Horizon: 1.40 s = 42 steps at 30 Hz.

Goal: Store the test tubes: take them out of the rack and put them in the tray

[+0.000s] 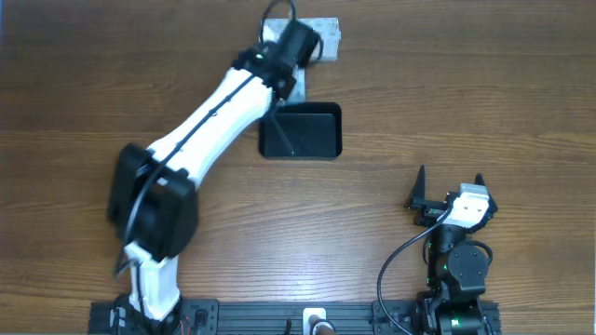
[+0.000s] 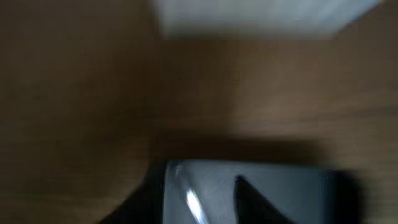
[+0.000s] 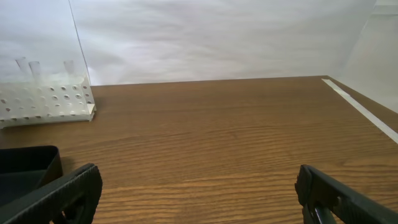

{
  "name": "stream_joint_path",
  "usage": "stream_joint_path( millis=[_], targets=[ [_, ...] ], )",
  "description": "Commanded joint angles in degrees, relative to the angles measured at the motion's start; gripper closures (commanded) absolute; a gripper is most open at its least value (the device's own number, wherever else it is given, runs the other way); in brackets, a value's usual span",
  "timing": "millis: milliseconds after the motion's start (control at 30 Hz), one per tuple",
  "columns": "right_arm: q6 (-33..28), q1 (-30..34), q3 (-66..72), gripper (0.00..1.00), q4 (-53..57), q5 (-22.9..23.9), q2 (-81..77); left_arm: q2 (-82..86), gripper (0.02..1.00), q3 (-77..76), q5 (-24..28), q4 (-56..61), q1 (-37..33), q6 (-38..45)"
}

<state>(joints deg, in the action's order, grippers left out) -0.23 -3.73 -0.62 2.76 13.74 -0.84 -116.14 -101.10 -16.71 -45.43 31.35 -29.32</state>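
Right wrist view: test tubes [image 3: 34, 67] stand in the rack [image 3: 46, 102], tray [image 3: 25, 163] pending; right pincer [image 3: 199, 180] apart, left pincer [image 1: 291, 65] indeterminate.

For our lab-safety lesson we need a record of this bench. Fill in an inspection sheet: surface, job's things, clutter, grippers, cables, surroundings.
Surface: wooden table, pale tape strip along one side.
Job's things: white rack holding upright test tubes; black tray beside it.
Clutter: nothing seen.
Grippers: right gripper open, near its base, away from the tray; left arm reaches to the rack and tray.
Cables: black cable loops at the left arm's wrist; second cable by the right arm's base.
Surroundings: white backdrop behind the table.
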Motion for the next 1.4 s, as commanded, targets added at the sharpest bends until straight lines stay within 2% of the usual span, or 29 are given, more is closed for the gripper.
stream_joint_path(
  millis=[33, 100, 200, 300, 633, 767, 967, 1400],
  targets=[
    [-0.3, 0.4, 0.3, 0.009, 0.0, 0.7, 0.5, 7.8, 0.323, -0.6, -7.1, 8.2, -0.5, 8.6],
    [-0.3, 0.4, 0.3, 0.007, 0.0, 0.7, 0.5, 7.8, 0.218, -0.6, -8.8, 12.9, -0.8, 11.6],
    [-0.3, 0.4, 0.3, 0.007, 0.0, 0.7, 0.5, 7.3, 0.183, -0.6, -8.4, 18.2, -2.0, 14.0],
    [-0.3, 0.4, 0.3, 0.007, 0.0, 0.7, 0.5, 6.0, 0.18, -0.6, -7.3, 22.1, -3.6, 14.8],
    [-0.3, 0.4, 0.3, 0.009, 0.0, 0.7, 0.5, -2.5, 0.165, -0.6, 5.8, 34.4, -8.7, 23.2],
    [-0.3, 0.4, 0.3, 0.009, 0.0, 0.7, 0.5, -5.4, 0.163, -0.6, 9.1, 37.6, -9.8, 24.7],
    [-0.3, 0.4, 0.3, 0.007, 0.0, 0.7, 0.5, -7.6, 0.161, -0.6, 11.1, 39.3, -10.0, 26.6],
    [-0.3, 0.4, 0.3, 0.007, 0.0, 0.7, 0.5, -11.7, 0.163, -0.7, 12.0, 42.3, -10.2, 27.6]
  ],
)
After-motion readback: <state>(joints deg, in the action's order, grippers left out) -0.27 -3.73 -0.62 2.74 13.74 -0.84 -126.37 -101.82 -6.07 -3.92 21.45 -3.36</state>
